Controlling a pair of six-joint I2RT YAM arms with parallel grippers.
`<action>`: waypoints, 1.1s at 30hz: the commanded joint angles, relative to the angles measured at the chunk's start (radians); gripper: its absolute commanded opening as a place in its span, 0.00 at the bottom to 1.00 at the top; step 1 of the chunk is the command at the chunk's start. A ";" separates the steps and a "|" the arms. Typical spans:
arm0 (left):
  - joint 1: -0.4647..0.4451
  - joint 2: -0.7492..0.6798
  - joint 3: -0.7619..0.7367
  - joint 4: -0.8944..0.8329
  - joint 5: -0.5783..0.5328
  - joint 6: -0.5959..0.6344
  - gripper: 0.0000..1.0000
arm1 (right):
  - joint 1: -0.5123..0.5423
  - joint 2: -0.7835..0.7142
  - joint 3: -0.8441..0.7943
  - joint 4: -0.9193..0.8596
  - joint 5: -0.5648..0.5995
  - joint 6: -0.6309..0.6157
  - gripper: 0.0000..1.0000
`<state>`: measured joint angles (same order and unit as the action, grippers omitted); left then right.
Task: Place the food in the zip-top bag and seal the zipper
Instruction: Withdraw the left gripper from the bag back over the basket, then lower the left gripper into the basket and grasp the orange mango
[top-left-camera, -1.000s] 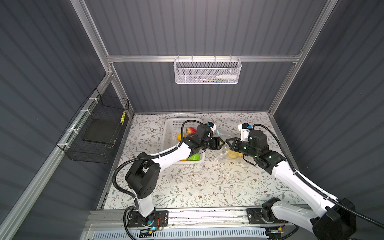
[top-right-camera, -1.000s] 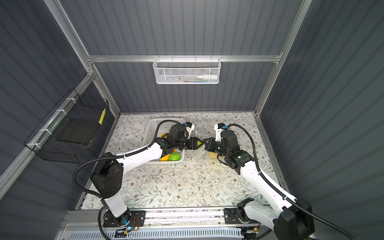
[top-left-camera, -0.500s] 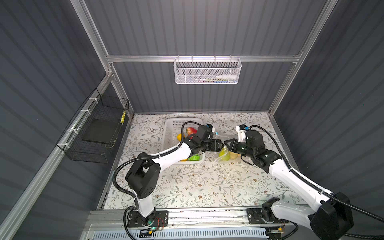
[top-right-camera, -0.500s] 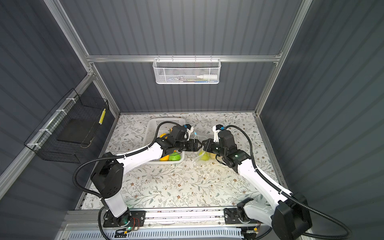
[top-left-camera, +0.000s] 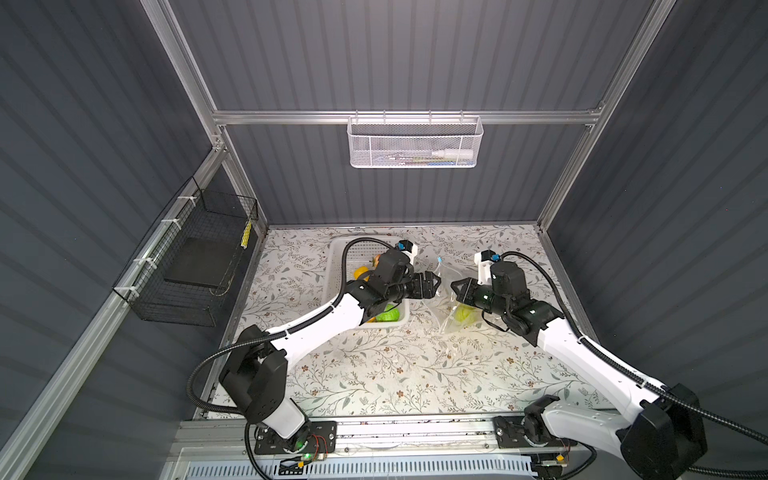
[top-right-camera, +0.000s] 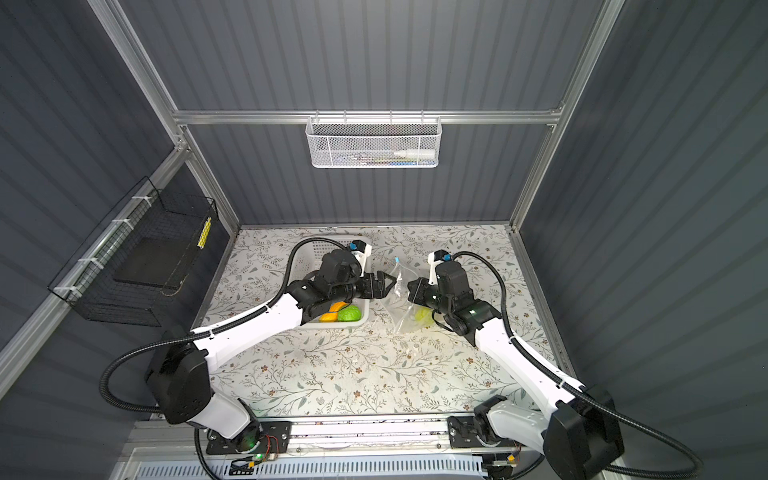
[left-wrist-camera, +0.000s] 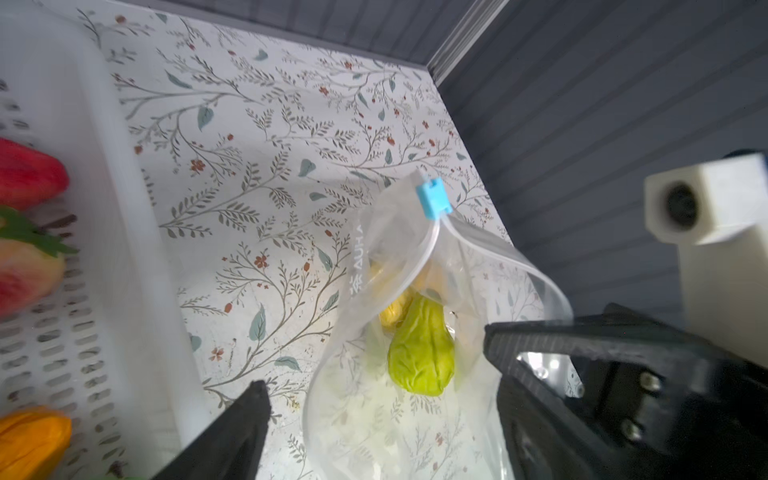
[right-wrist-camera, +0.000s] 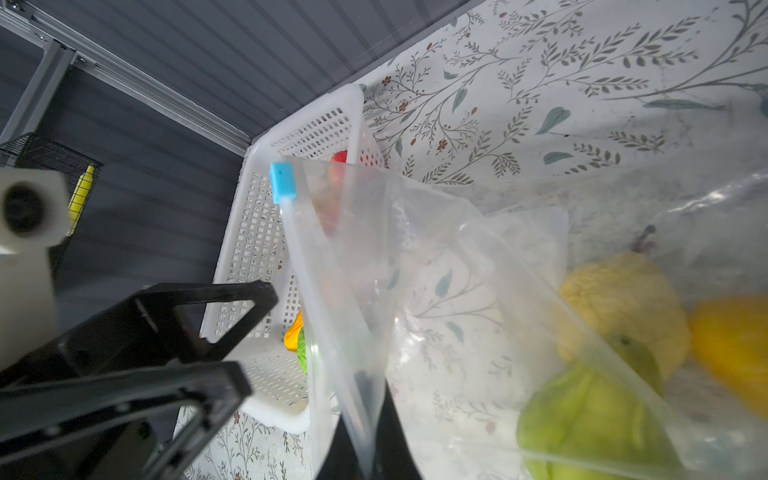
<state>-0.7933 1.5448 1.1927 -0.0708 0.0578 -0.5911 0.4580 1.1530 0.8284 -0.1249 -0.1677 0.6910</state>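
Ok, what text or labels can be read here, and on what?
"AUHA": white print on the zip-top bag, left wrist view; characters beside it too blurred to read.
Yellow tag in the black wire basket: too small to read.
Contents of the white mesh basket: labels too small to read.

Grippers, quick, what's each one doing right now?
Left gripper: jaws open, holding nothing.
Right gripper: jaws shut on the zip-top bag at its edge.

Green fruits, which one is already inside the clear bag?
The wrinkled pear-shaped one, lying in the bag beside a yellow fruit. The rounder bright green one sits in the white basket, next to an orange piece.
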 joint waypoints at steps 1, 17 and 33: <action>-0.006 -0.061 -0.025 -0.016 -0.129 0.035 0.90 | 0.002 0.007 0.011 -0.014 0.023 -0.006 0.00; 0.192 -0.185 -0.112 -0.379 -0.258 0.274 0.92 | 0.002 0.051 0.060 -0.027 0.013 -0.008 0.00; 0.203 0.048 -0.090 -0.529 -0.308 0.415 0.92 | 0.002 0.047 0.060 -0.044 0.026 -0.011 0.00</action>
<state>-0.5945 1.5852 1.0939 -0.5667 -0.2344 -0.2108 0.4580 1.2060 0.8715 -0.1497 -0.1528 0.6903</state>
